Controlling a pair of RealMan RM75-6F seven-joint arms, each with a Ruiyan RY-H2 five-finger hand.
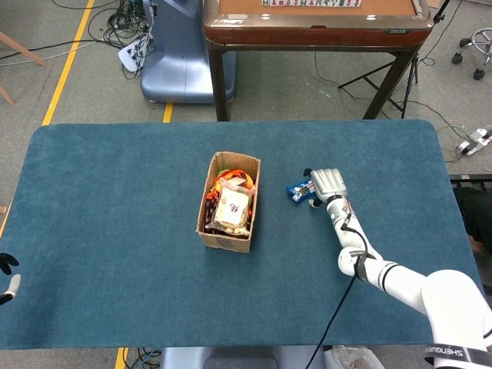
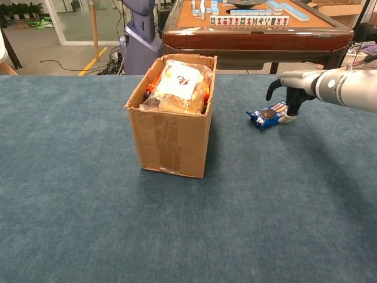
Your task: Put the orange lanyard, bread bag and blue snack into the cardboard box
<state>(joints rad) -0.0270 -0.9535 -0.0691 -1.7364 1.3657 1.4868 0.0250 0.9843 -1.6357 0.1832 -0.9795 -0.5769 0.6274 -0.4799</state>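
The cardboard box [image 1: 206, 219] [image 2: 171, 132] stands upright mid-table. The bread bag [image 1: 233, 209] [image 2: 179, 82] fills its top, and the orange lanyard [image 1: 228, 181] [image 2: 149, 88] shows at its far end. Right of the box, the blue snack [image 1: 297, 190] [image 2: 265, 116] lies on the blue cloth. My right hand [image 1: 326, 185] [image 2: 288, 97] is down on the snack's right end, fingers arched above it, still open, and thumb down at its near side. My left hand [image 1: 7, 277] shows only in the head view, at the table's left edge, fingers apart and holding nothing.
The blue-clothed table [image 1: 115, 231] spreads wide around the box. Beyond its far edge stand a wooden mahjong table [image 1: 315, 23] [image 2: 259, 32] and a blue-grey machine base [image 1: 173, 58], with cables on the floor.
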